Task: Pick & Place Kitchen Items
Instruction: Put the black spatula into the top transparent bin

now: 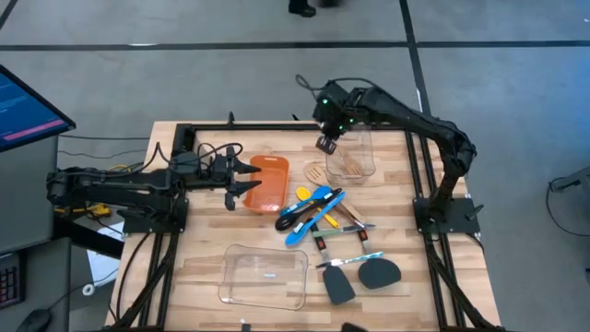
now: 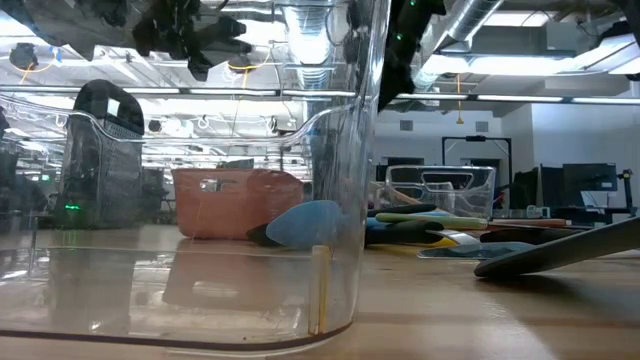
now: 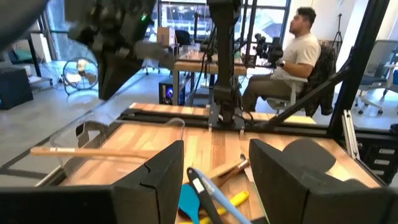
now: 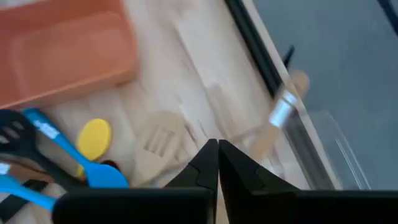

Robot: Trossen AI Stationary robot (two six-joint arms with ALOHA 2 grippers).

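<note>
- While the right gripper (image 1: 325, 144) hangs over the far clear tub (image 1: 354, 157), its fingers are clenched together with nothing between them.
- A wooden spoon (image 3: 93, 151) lies in that tub — its handle rests across the rim, as the left wrist view shows.
- The left gripper (image 1: 247, 175) sits over the orange bin (image 1: 265, 183), fingers spread and holding nothing.
- The other utensils lie mid-table between bin and tub: a slotted turner (image 1: 316, 172), a yellow spoon (image 1: 302, 193), blue spoons (image 1: 312, 214) — crossed, it seems, over a black tool.
- Two black spatulas (image 1: 359, 275) rest nearer the front edge, beside a second clear tub (image 1: 263, 276).
- A seated person (image 3: 292, 56) shows beyond the table.
</note>
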